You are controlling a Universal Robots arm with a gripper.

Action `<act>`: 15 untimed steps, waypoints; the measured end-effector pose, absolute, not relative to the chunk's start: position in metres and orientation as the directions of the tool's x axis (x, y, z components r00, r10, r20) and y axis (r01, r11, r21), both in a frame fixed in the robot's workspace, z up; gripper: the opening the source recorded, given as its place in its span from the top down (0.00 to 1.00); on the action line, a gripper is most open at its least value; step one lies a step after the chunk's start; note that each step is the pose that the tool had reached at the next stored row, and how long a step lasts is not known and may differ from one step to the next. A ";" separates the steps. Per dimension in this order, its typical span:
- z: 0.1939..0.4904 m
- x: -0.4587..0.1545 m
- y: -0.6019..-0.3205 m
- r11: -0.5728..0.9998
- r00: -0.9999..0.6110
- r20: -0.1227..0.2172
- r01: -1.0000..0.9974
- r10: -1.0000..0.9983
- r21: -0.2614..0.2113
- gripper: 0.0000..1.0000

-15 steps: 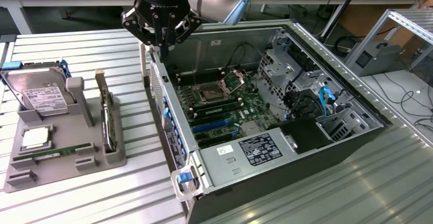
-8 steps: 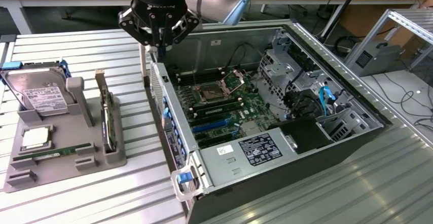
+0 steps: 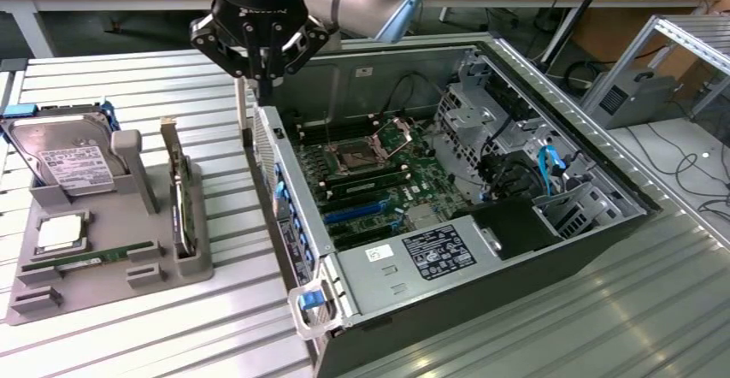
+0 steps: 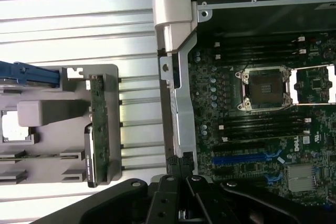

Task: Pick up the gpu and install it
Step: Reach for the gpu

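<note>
End effector (image 3: 262,87) hangs pointing straight down w/ fingers pinched shut and nothing between them. It sits over the rear wall of the PC case (image 3: 570,126), right at the metal rim, so it's nowhere near a grasp yet. In the wrist view the fingertips line up w/ that same rim.

Case lies on its side on the desk (image 3: 137,344), side panel off. Prob. done so the motherboard (image 3: 377,181) faces up and a card can go in from above. Blue expansion slots (image 3: 354,213) are bare, so install isn't done.

Beside the case, toward the desk edge at the exterior view's left, is a grey holder (image 3: 108,280). The gpu (image 3: 177,190) stands on its long edge in a groove on the holder's case-side edge, circuit board showing in the wrist view. Upright like that, its top edge is free for a pinch from above. It's untouched and apart from the end effector.

Further along the holder, a hard drive (image 3: 68,160) leans in its own cradle.
</note>
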State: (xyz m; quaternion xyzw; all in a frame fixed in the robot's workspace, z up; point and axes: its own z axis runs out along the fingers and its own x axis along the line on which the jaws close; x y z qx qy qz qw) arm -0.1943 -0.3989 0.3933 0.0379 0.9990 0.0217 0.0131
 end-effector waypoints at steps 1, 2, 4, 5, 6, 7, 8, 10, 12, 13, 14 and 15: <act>0.393 -0.195 -0.399 0.996 -0.997 -0.024 0.075 0.076 0.044 0.89; 0.393 -0.196 -0.399 0.996 -0.997 -0.024 0.075 0.076 0.044 0.89; 0.393 -0.197 -0.399 0.996 -0.997 -0.024 0.075 0.076 0.044 0.89; 0.393 -0.198 -0.399 0.996 -0.997 -0.024 0.075 0.076 0.044 0.89; 0.393 -0.199 -0.399 0.996 -0.997 -0.024 0.075 0.076 0.044 0.89; 0.393 -0.199 -0.399 0.996 -0.997 -0.024 0.075 0.076 0.044 0.89; 0.393 -0.200 -0.399 0.996 -0.997 -0.024 0.075 0.076 0.044 0.89; 0.393 -0.202 -0.399 0.996 -0.997 -0.024 0.075 0.076 0.044 0.89; 0.393 -0.204 -0.399 0.996 -0.997 -0.024 0.075 0.076 0.044 0.89; 0.393 -0.205 -0.399 0.996 -0.997 -0.024 0.075 0.076 0.044 0.89; 0.393 -0.206 -0.399 0.996 -0.997 -0.024 0.075 0.076 0.044 0.89; 0.393 -0.207 -0.399 0.996 -0.997 -0.025 0.075 0.076 0.044 0.89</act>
